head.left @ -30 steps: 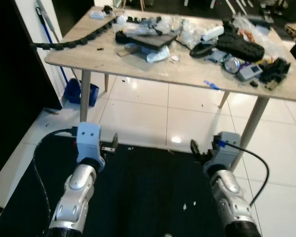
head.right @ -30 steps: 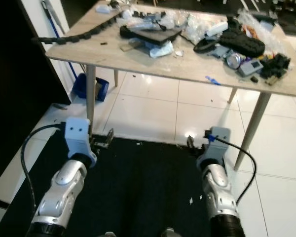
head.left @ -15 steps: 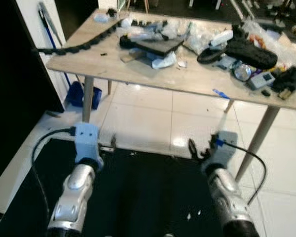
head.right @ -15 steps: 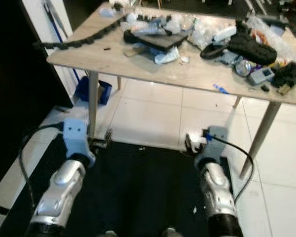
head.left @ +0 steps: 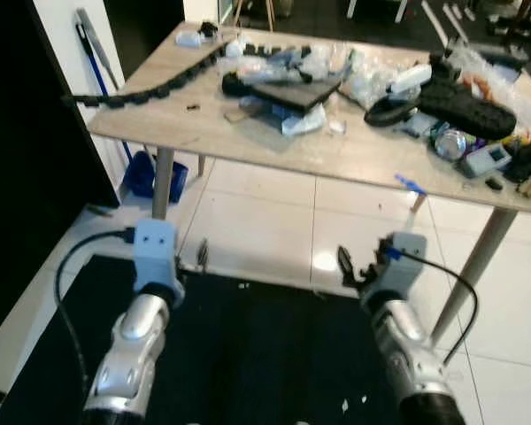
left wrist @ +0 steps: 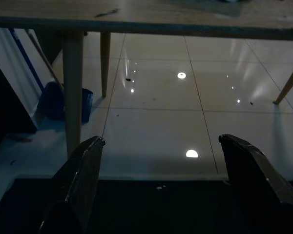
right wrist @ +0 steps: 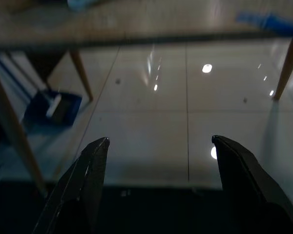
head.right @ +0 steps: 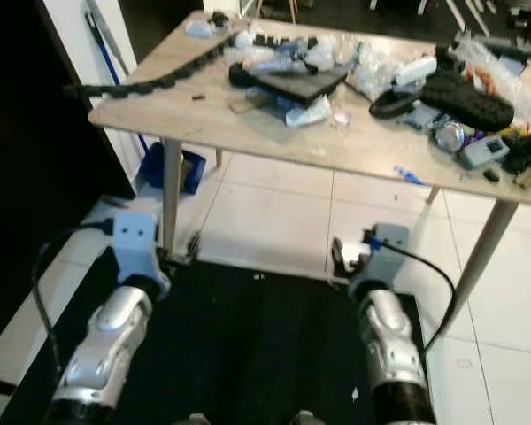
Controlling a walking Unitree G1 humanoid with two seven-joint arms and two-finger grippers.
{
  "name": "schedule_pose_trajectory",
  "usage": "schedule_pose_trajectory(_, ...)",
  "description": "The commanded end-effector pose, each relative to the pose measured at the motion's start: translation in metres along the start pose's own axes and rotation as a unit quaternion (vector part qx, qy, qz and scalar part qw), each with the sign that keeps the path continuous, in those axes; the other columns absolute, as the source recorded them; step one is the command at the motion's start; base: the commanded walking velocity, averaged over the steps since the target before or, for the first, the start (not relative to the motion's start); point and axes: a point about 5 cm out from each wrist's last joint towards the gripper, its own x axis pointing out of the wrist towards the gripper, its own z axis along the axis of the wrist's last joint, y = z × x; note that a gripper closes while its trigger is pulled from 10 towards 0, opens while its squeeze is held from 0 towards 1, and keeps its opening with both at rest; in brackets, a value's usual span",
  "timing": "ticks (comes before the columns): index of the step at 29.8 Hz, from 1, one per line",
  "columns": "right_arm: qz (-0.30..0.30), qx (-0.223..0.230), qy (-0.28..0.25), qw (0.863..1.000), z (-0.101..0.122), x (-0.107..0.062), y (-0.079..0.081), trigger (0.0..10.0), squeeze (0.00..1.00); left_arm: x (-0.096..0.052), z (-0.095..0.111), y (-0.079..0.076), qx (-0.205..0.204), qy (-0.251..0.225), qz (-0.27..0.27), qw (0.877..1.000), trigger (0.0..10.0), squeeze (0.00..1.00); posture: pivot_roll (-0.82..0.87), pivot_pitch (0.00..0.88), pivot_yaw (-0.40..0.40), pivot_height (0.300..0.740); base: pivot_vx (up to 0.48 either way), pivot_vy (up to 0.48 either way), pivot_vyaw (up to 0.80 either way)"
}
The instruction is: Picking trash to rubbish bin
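A: Grippers?
B: Left gripper [left wrist: 158, 187] and right gripper [right wrist: 158, 183], both held at about table-top height, fingers spread, holding nothing.

A: Trash?
B: Crumpled clear plastic wrappers [head.left: 372, 75], scattered among black gear on the light wooden table [head.left: 203, 128] ahead. Blue dustpan [head.left: 142, 173] beneath its left end.

A: Change from earlier?
B: The view has advanced; table sits lower in frame, nearer.

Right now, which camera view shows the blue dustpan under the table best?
The right wrist view shows the blue dustpan best: its open tray lies in full sight on the tiles past a table leg. The left wrist view has it darker, partly behind a leg. In both eye views the table leg hides a strip of it.
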Motion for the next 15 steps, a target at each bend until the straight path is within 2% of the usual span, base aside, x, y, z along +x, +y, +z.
schedule_pose_trajectory(1,0.002,0.006,-0.012,1.000,0.005,0.001,0.003,10.0,0.00,-0.003,-0.006,0.004,0.001,0.013,0.006,1.000,10.0,0.00,0.02,0.162,-0.026,0.740,0.281,0.000,0.00)
schedule_pose_trajectory(6,0.006,0.004,-0.048,0.999,0.023,0.007,0.004,10.0,0.00,-0.003,-0.005,0.004,0.001,0.011,0.005,1.000,10.0,0.00,0.01,0.164,-0.024,0.740,0.283,0.000,0.00)
schedule_pose_trajectory(15,0.005,0.000,-0.069,0.998,0.036,0.011,0.004,10.0,0.00,-0.002,-0.004,0.003,0.001,0.008,0.004,1.000,10.0,0.00,0.02,0.166,-0.027,0.740,0.290,0.000,0.00)
